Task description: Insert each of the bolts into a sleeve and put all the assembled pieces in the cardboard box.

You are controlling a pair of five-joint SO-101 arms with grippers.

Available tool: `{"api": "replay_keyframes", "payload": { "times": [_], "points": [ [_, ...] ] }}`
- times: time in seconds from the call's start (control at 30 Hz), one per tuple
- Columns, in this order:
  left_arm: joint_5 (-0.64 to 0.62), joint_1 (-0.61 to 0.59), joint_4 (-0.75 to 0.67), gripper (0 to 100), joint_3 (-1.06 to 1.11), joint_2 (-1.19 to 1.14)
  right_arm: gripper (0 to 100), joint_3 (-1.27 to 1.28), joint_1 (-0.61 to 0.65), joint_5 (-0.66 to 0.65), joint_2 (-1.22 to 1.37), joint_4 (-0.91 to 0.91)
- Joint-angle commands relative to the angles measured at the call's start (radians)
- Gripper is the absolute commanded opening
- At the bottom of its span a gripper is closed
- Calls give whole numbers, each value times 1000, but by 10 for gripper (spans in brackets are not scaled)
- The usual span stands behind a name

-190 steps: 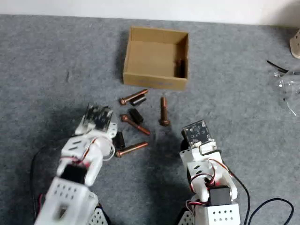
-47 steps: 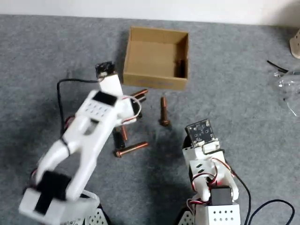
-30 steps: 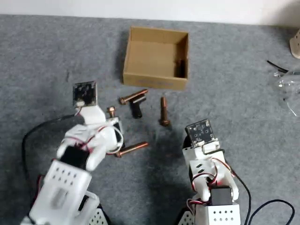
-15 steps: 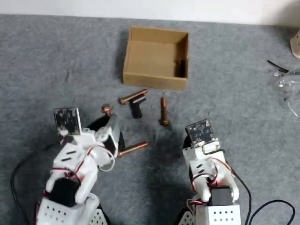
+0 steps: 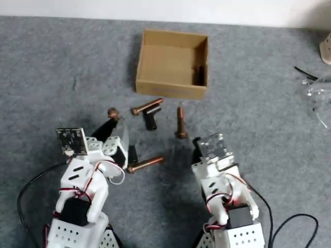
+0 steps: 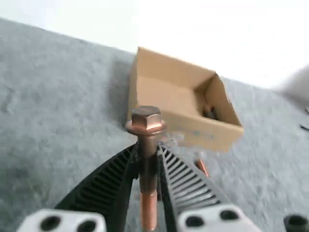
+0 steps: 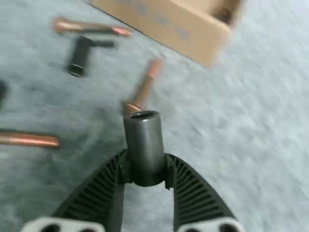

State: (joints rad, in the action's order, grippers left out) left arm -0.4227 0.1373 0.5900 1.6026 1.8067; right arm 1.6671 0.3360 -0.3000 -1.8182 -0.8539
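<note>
My left gripper (image 6: 147, 152) is shut on the shaft of a copper bolt (image 6: 146, 122), held head-up above the carpet; in the high view that bolt (image 5: 113, 112) stands left of the loose parts. My right gripper (image 7: 145, 166) is shut on a black sleeve (image 7: 144, 140), open end outward, and the sleeve (image 5: 196, 143) pokes out beside the right wrist. Three bolts (image 5: 147, 107) (image 5: 180, 122) (image 5: 146, 165) and three black sleeves (image 5: 151, 119) (image 5: 133, 154) lie between the arms and the cardboard box (image 5: 150, 59). A dark piece (image 5: 197, 75) stands in the box's right corner.
Bare grey carpet (image 5: 62, 67) lies left of the box. Cables and clear plastic bits (image 5: 314, 88) sit at the far right edge. A white wall (image 5: 165, 8) runs behind the box.
The left arm has risen a little with the bolt held head-up. The right arm has shifted slightly left, and its sleeve now pokes out.
</note>
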Motion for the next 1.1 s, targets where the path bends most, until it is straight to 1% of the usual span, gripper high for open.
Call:
{"api": "replay_keyframes", "payload": {
  "times": [0.0,0.13,0.27,0.47,0.53,0.6,0.73,0.8,0.93,1.07],
  "points": [
    [-3,-44,-74,5,-13,13,5,-22,73,5,-18,61],
    [-8,-39,-103,5,-28,13,5,-22,134,5,-18,127],
    [-147,-42,-106,5,-77,13,5,-21,197,6,-18,203],
    [-272,-47,-106,5,-139,13,5,2,223,8,-16,321],
    [-272,-45,-106,5,-128,13,5,21,223,5,-16,338],
    [-276,-31,-106,6,-125,13,5,44,225,5,-16,395],
    [-273,56,-106,6,-131,13,5,97,223,-12,-16,452],
    [-276,85,-106,6,-128,13,5,116,232,-51,-16,453],
    [-278,151,-109,6,-125,13,5,119,251,-55,-10,449],
    [-278,170,-210,6,-97,13,5,119,255,-60,-16,424]
  ]
}}
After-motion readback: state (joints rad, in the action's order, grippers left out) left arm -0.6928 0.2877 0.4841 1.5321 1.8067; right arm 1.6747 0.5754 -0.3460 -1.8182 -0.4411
